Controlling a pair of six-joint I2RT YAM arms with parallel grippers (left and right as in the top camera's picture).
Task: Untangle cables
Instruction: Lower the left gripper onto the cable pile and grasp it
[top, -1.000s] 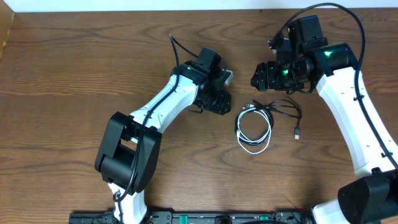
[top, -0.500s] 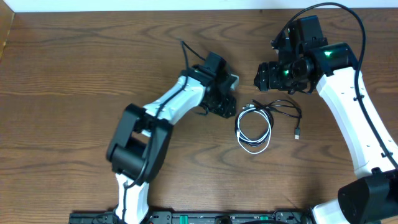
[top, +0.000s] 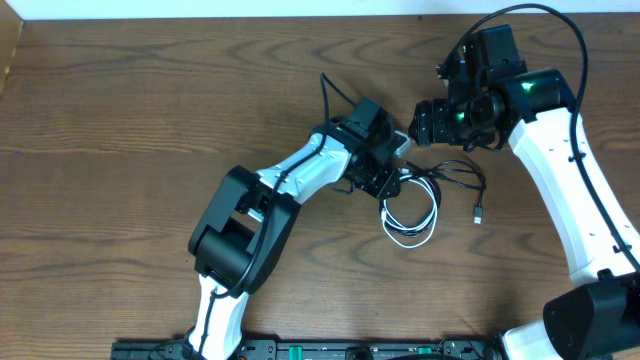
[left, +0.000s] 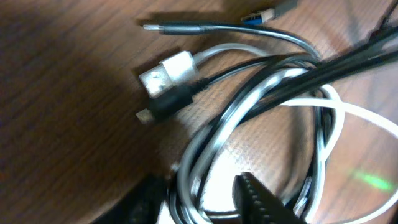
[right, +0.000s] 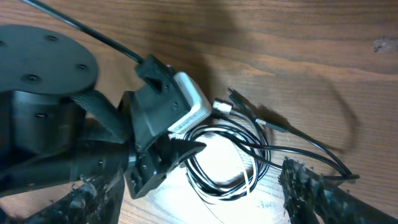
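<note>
Our left gripper (left: 200, 186) straddles the coiled cables (left: 249, 99), not yet clenched; the right gripper (right: 199, 180) hangs released. Next we should pinch one strand.

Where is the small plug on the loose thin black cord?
Seen from overhead, the small plug lies on the wooden table, just right of the coiled white and black cables, near the right arm.
</note>
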